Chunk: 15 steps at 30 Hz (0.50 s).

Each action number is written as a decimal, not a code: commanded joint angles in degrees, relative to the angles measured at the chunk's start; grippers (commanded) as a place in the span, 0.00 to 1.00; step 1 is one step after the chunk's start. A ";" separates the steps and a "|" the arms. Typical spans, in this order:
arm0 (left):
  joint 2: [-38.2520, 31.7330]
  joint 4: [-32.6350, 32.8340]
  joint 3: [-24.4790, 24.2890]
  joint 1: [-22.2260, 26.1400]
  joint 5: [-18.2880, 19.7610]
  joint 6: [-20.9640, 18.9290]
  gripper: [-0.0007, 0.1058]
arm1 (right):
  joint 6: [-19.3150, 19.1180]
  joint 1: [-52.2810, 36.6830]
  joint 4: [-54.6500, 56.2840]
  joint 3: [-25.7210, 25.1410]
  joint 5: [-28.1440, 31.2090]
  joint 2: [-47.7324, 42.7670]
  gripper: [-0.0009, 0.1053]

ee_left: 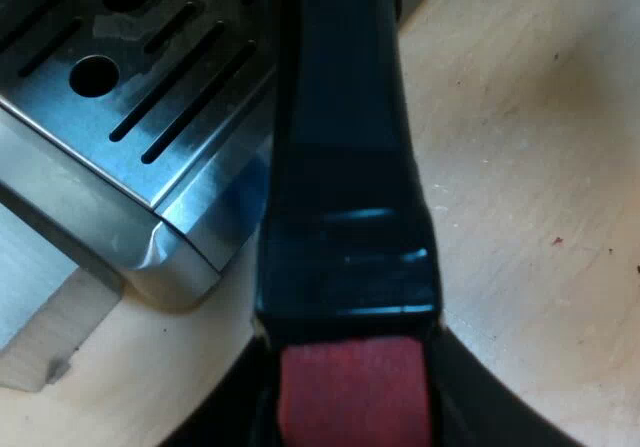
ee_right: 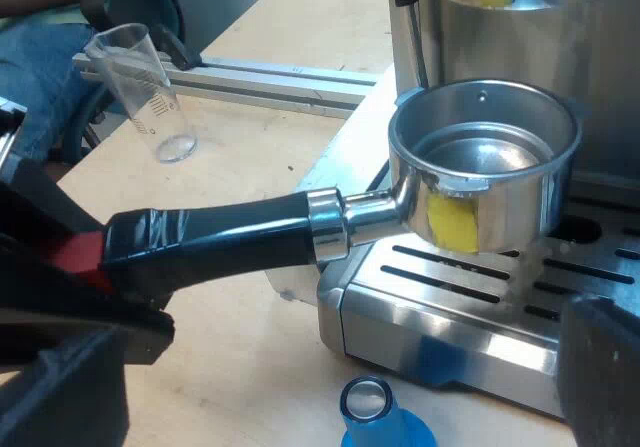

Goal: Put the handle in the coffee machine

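Observation:
The metal holder (ee_right: 485, 162) hangs level just over the espresso machine's slotted drip tray (ee_right: 470, 287), its empty basket facing up below the machine's front. Its dark handle (ee_left: 345, 167) runs away from the machine and ends in red (ee_left: 350, 392). My left gripper (ee_left: 355, 412) is shut on that red end, and it appears again as a black clamp (ee_right: 60, 267) around the handle's tip. My right gripper (ee_right: 340, 392) is open, its fingers (ee_right: 600, 367) wide apart, with a blue tamper (ee_right: 372, 417) standing on the table between them.
A clear measuring glass (ee_right: 148, 92) stands upright on the wooden table (ee_right: 220, 367) beyond the handle. A metal rail (ee_right: 270, 77) lies along the table past it. A person's leg (ee_right: 40, 77) is beside the table near the glass.

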 commanded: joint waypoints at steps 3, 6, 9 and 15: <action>-0.49 -3.15 -0.24 0.00 2.11 -0.37 0.01 | -0.21 0.14 0.00 -0.05 0.39 -0.19 0.83; -0.49 -3.15 -0.18 0.00 2.11 -0.37 0.01 | -0.21 0.14 0.00 -0.05 0.39 0.10 0.83; -0.49 -3.15 -0.18 0.00 2.11 -0.37 0.01 | -0.21 0.14 0.00 -0.05 0.39 1.23 0.83; -0.34 -3.24 -0.18 0.00 2.11 -0.37 0.01 | -0.21 0.14 -4.56 -0.05 0.39 4.93 0.83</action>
